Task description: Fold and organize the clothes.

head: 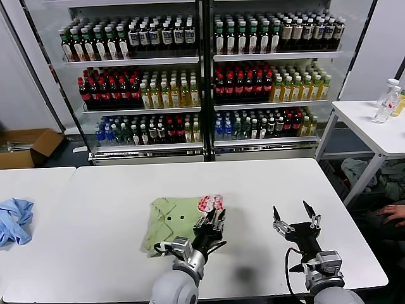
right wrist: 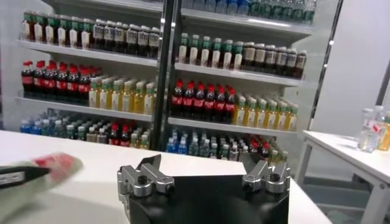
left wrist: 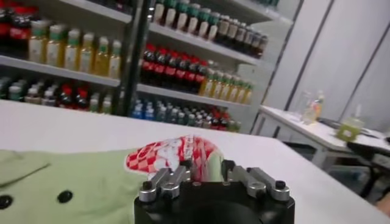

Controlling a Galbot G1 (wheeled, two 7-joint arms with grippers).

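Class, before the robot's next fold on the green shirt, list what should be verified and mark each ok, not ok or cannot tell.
1. Shirt lies wholly on the table: ok.
2. Shirt folded neatly: not ok, its printed patch corner is bunched up.
3. Left end effector at the shirt's patch edge: ok.
4. Left end effector gripping fabric: cannot tell.
5. Right end effector open, off the shirt: ok.

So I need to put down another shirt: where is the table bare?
Bare: the far strip of the table behind the shirt, and the stretch left of it. Crowded: the near edge, with the left gripper at the shirt and the right gripper beside it.
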